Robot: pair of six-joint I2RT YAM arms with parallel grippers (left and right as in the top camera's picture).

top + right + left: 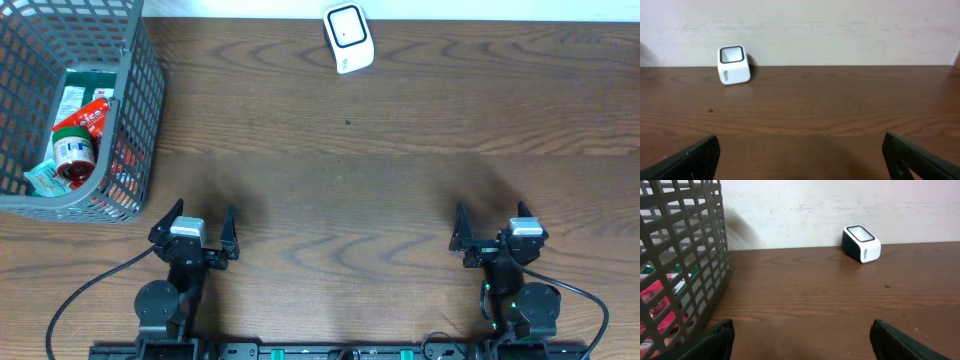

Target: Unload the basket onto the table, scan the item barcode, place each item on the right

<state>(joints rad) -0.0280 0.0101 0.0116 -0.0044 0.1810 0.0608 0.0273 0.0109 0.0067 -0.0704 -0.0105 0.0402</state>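
Left tool spread — items ahead-left, in basket.

The brown table has a smooth wood-grain top with a low sheen, and the grey lattice basket looks like matt moulded plastic. The small white boxy scanner has a smooth plastic shell around a dark-rimmed pale glossy window, the red-and-green packets look shiny, and the left gripper and right gripper look matt black.
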